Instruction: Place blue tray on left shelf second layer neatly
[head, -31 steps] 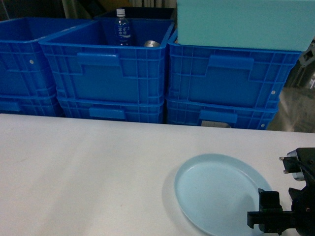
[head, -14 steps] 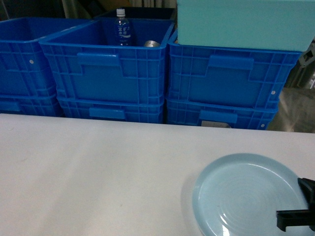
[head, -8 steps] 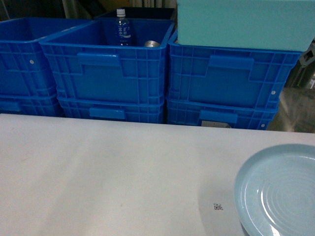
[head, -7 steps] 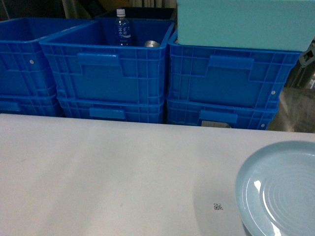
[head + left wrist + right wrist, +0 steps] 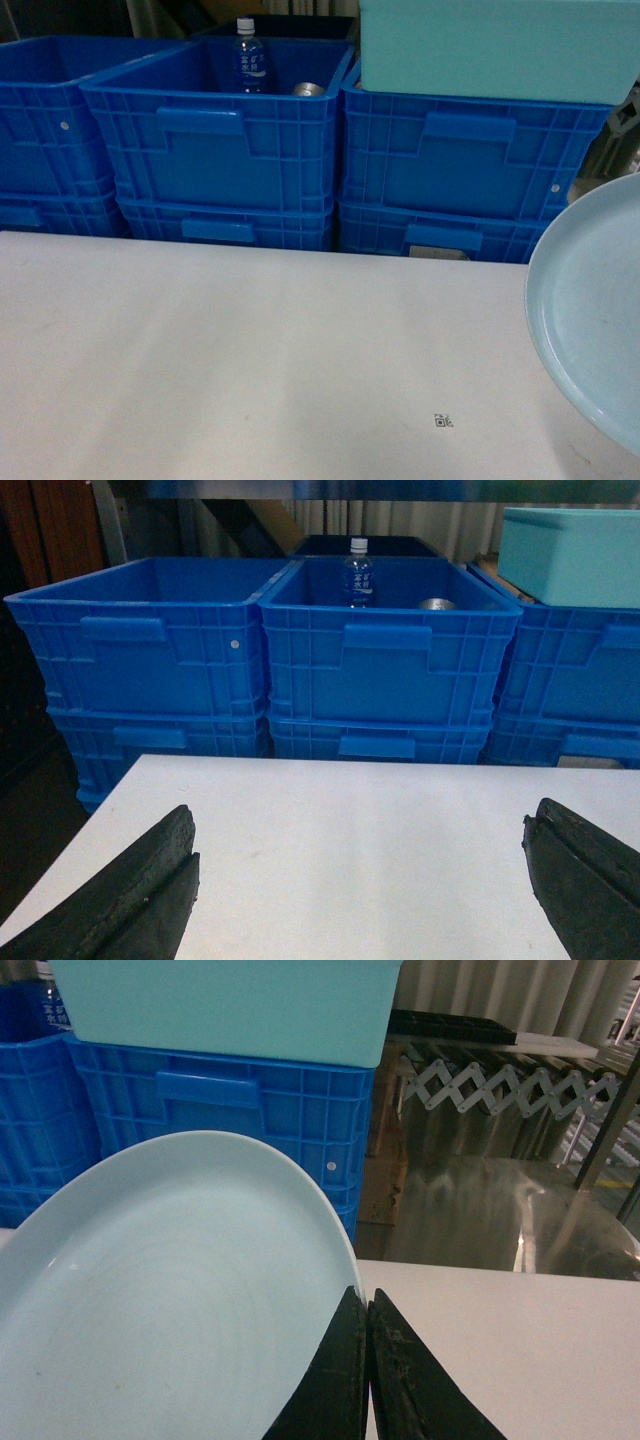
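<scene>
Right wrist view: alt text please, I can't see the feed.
The right tool is shut on the rim of the blue tray, held above the white table. Behind it, a teal box sits on a dark-blue crate.

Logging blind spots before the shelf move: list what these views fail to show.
- Blue tray: head view's right edge cuts it off; the arm carrying it is out of that frame.
- Right gripper: right wrist view shows its jaws pinched on the tray's rim only; the underside is hidden.
- Left shelf: in no view.
- Bottle: label too small to read.
- Left gripper: jaws wide apart, lower parts cut off.
</scene>
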You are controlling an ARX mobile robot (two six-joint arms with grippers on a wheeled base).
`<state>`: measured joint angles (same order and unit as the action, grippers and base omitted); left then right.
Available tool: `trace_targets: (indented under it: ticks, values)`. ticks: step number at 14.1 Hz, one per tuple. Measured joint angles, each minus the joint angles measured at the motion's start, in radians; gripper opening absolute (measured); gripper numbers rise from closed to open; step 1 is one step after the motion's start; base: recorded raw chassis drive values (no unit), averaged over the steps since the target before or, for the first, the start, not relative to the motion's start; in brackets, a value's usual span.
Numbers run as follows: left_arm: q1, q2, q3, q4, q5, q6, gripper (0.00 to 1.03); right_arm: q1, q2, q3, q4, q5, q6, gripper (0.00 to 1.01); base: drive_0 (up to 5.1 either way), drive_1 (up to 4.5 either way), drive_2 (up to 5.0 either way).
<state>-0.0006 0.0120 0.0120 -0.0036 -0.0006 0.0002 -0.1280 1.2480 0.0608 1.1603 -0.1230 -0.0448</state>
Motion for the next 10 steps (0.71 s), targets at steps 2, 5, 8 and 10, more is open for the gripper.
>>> trace_targets:
  ticks: [2,5,8,10]
  values:
    - [0.0,0.0,0.0,0.0,0.0,0.0,0.98,-0.011,-0.11,-0.033,-0.068,-0.024,-0.001,0.02,0.0,0.0,0.0]
    - [0.0,0.0,0.0,0.0,0.0,0.0,0.98,-0.048,-0.225,-0.05,-0.127,-0.064,-0.002,0.02,0.0,0.0,0.0]
    - [0.0,0.0,0.0,0.0,0.0,0.0,0.98,-0.159,-0.466,-0.064,-0.34,-0.178,-0.002,0.02,0.0,0.0,0.0]
    - [0.0,0.0,0.0,0.0,0.0,0.0,0.98,-0.174,-0.53,-0.065,-0.381,-0.196,-0.001,0.02,0.0,0.0,0.0]
